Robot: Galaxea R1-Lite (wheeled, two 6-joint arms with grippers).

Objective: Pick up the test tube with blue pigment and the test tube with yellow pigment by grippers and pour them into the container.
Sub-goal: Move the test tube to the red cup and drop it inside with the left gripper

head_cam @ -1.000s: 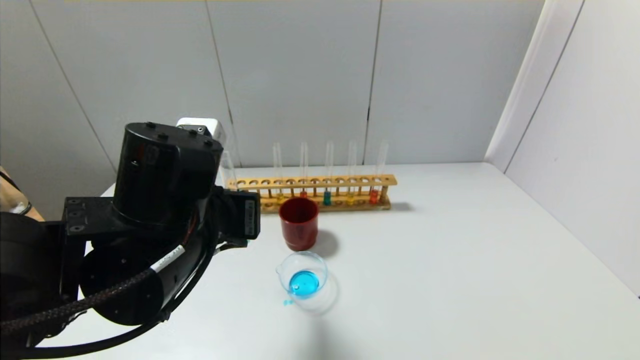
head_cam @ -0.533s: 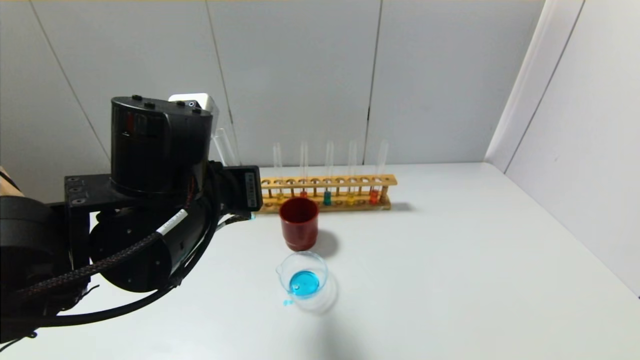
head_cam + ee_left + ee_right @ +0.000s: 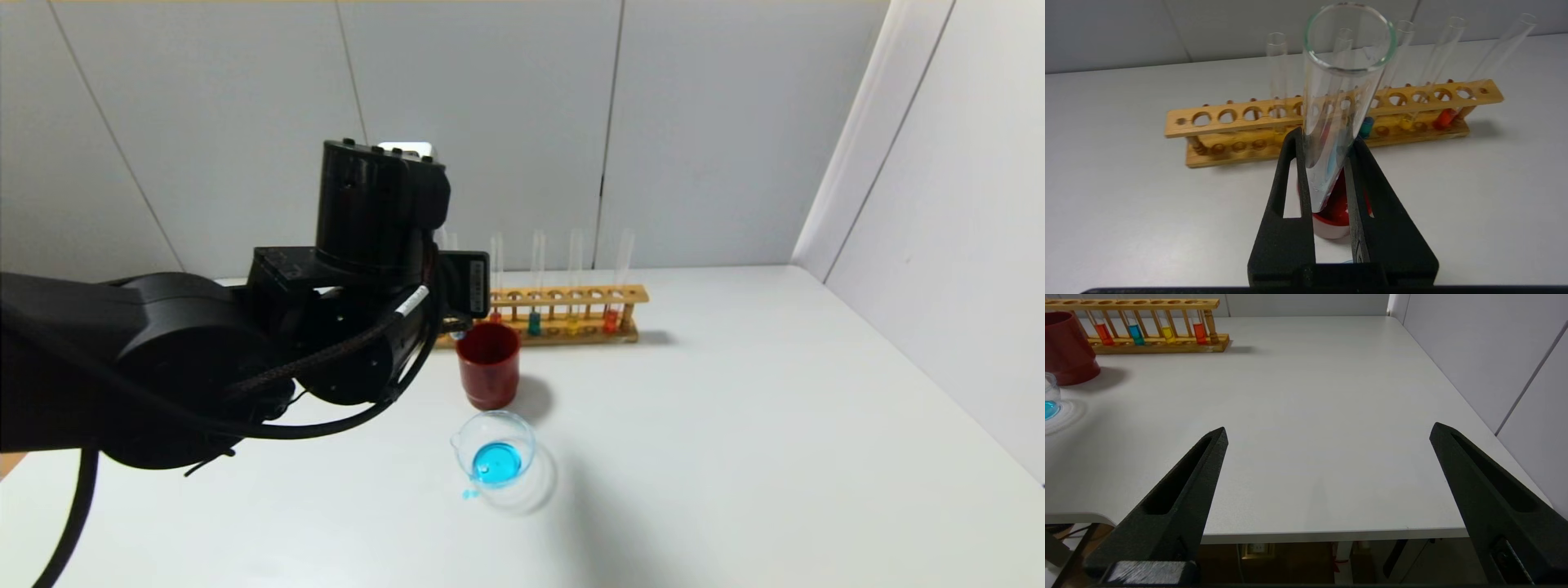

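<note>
One clear glass test tube (image 3: 1331, 122), nearly drained with only a faint blue trace on its inner wall, is clenched between the jaws of the left gripper (image 3: 1327, 163), open mouth pointing up toward the wrist camera. Its rounded end hangs over the dark-red cup (image 3: 488, 364). Nearer the robot, the container (image 3: 495, 460) holds a shallow pool of cyan-blue liquid, a small blue spot on the white table (image 3: 735, 457) beside it. Beyond the cup, the wooden rack (image 3: 563, 314) carries the test tube with yellow pigment (image 3: 573, 282) upright among red, blue and orange tubes. The right gripper (image 3: 1327, 465) hovers spread wide at the table's near edge, holding nothing.
</note>
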